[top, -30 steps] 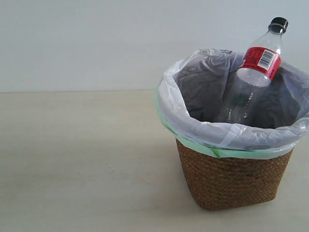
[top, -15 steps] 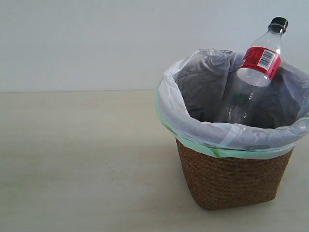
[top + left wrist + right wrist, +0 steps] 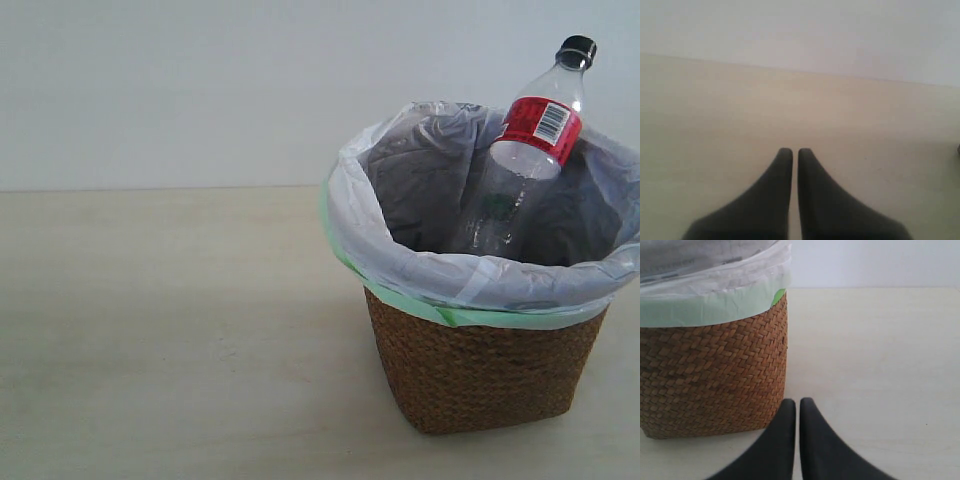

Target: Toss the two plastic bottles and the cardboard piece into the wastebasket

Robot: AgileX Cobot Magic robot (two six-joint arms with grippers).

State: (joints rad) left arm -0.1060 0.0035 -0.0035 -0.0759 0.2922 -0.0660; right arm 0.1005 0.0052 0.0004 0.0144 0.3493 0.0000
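On the left, the table (image 3: 150, 330) lies bare from its near edge to its far edge. No bottle and no cardboard piece shows on it. In the left wrist view the left jaws are pressed together with nothing between them, well above plain table, and no task thing lies ahead of them.

Toward the table's right side stands the wastebasket (image 3: 480, 370), lined with a white bag (image 3: 360, 220). Inside it leans the red-labelled bottle (image 3: 535, 125). Its long axis is close to upright, with the base down in the bag and the black cap tipped toward the far right of the rim and standing clear above it. A green smudge shows through the bottle's clear body, but I cannot tell whether that is the green-capped bottle. The cardboard piece is not in sight; it may be hidden below the rim.

The right jaws are also together and empty, well above the table and just beside the wastebasket's woven wall. The right arm is clearly the nearer one to it. With nothing left in view to fetch, the throwing looks done, and I judge no further grasp is needed.
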